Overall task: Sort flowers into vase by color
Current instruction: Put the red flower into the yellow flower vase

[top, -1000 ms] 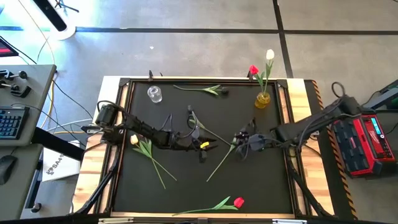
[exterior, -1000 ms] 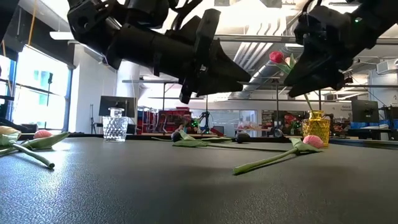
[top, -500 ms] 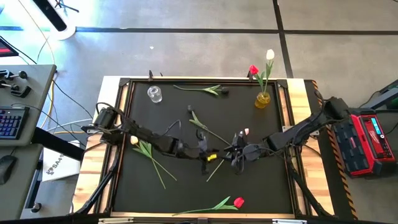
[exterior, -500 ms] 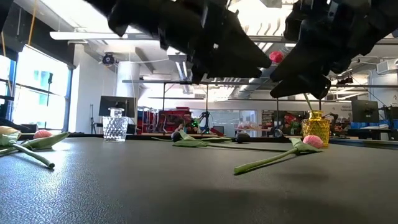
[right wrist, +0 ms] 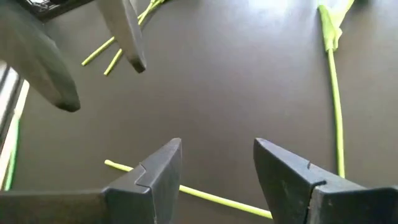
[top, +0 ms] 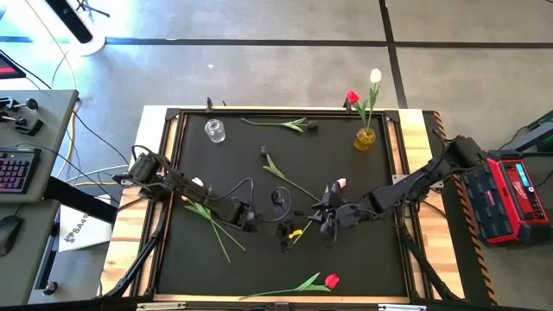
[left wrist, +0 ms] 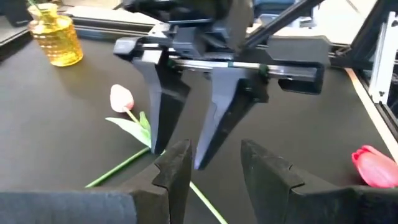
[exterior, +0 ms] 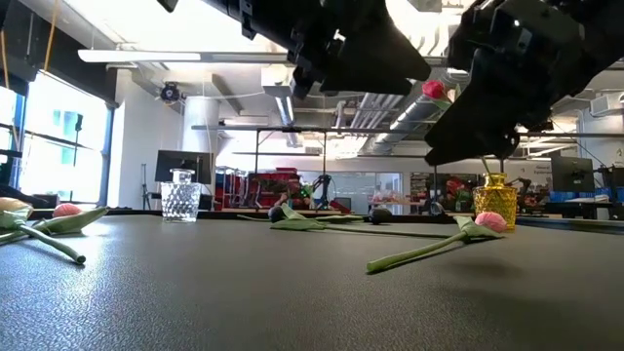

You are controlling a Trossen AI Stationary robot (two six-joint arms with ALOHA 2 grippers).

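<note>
My left gripper (top: 285, 231) hangs open above the mat's middle, a little toward the near edge. My right gripper (top: 327, 218) faces it from the right, also open. A pink tulip (top: 339, 183) lies flat on the mat. Its thin green stem (right wrist: 186, 190) runs under my right gripper (right wrist: 217, 146), whose fingers hang above it without touching. The left wrist view shows that pink tulip's head (left wrist: 121, 98) beyond my left gripper (left wrist: 211, 149). A yellow vase (top: 365, 138) in the far right corner holds a red and a white tulip.
A clear glass vase (top: 214, 130) stands at the far left. Loose tulips lie about: one along the far edge (top: 278, 123), one mid-mat (top: 278, 170), two at the left (top: 203, 207), a red one (top: 331, 281) near the near edge. A raised frame rims the mat.
Both grippers have moved toward the table's near edge. The right one has also shifted left, from near the pink tulip's head to over the lower part of its stem. The flowers have stayed where they lay.
</note>
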